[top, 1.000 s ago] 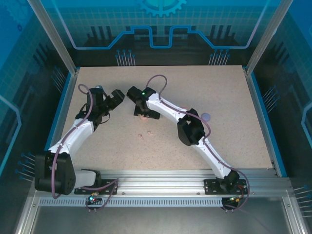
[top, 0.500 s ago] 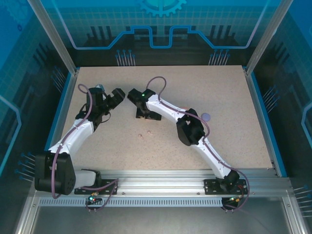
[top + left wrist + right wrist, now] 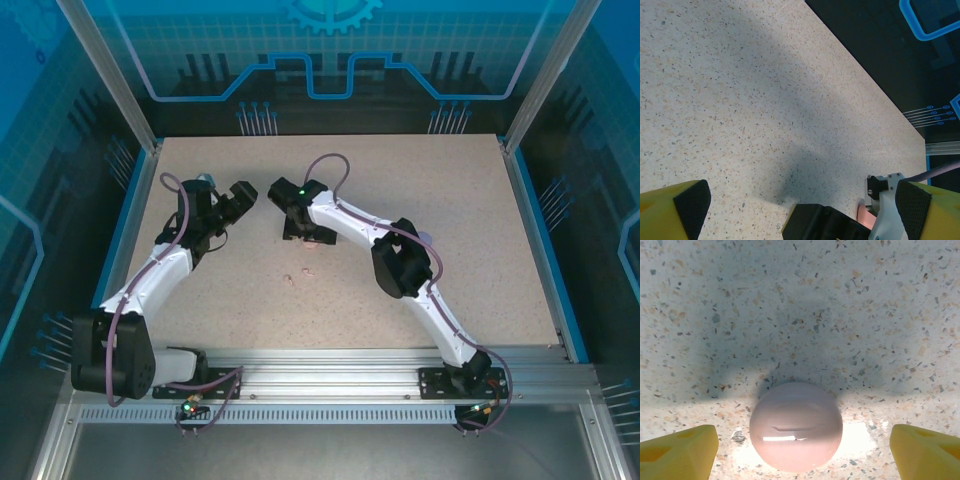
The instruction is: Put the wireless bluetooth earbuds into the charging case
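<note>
The round pale-pink charging case [image 3: 796,427] lies shut; two tiny, seemingly beige earbuds [image 3: 290,279] lie near it.

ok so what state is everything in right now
pink case: shut, resting on the table
right gripper: open, straddling the pink case, not touching it
left gripper: open, empty, above the table
two earbuds: loose on the table, outside any case

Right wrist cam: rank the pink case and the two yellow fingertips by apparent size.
1. pink case, largest.
2=. fingertip at frame left and fingertip at frame right: they look alike. Both are cut off by the frame edge and sit nearer the lens, so there is no ranking between them.
</note>
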Tool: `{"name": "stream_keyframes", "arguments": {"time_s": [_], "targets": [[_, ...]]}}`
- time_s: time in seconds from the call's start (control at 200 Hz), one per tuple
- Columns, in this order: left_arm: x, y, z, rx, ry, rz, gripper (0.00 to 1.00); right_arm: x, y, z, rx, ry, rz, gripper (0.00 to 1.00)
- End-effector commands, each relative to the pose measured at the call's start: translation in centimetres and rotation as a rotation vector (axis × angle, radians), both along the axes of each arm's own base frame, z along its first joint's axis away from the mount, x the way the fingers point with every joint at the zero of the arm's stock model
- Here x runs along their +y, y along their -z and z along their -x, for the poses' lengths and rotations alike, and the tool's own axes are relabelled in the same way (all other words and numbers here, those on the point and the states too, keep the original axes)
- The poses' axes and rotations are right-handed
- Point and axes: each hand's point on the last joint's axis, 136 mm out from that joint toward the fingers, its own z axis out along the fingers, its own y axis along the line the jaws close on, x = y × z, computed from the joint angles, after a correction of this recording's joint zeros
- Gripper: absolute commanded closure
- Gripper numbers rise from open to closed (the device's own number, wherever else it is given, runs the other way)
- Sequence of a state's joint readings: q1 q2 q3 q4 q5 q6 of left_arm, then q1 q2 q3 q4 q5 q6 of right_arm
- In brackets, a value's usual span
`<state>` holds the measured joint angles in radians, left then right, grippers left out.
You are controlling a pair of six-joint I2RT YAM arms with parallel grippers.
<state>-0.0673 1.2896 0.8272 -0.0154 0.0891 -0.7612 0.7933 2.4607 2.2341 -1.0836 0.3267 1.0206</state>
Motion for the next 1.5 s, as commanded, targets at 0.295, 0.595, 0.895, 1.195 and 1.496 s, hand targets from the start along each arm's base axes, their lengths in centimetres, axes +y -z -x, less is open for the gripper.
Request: {"name": "stream_keyframes", "arguments": {"time_s": [0.295, 0.595, 0.895, 1.195, 1.496], "targets": [[-0.3, -0.7, -0.8, -0.025, 0.019, 0.027, 0.01, -0.1, 0.6, -0.9, 0.033, 0.056, -0.022, 0.15], [-0.3, -1.2, -1.2, -0.053, 0.021, 0.016, 0.01, -0.5, 2.3, -0.3, 0.068, 0.044, 0.006, 0.19], [1.2, -2.2, -0.8, -0.082, -0.052, 0.027, 0.01, -0.5, 3.0, -0.2, 0.082, 0.027, 0.004, 0.22], [0.5, -4.0, -0.7, -0.138, 0.001, 0.058, 0.01, -0.8, 3.6, -0.4, 0.096, 0.004, -0.003, 0.26], [-0.1, -4.2, -1.1, -0.143, 0.049, 0.058, 0.01, -0.5, 4.2, -0.2, 0.119, -0.060, -0.007, 0.29]]}}
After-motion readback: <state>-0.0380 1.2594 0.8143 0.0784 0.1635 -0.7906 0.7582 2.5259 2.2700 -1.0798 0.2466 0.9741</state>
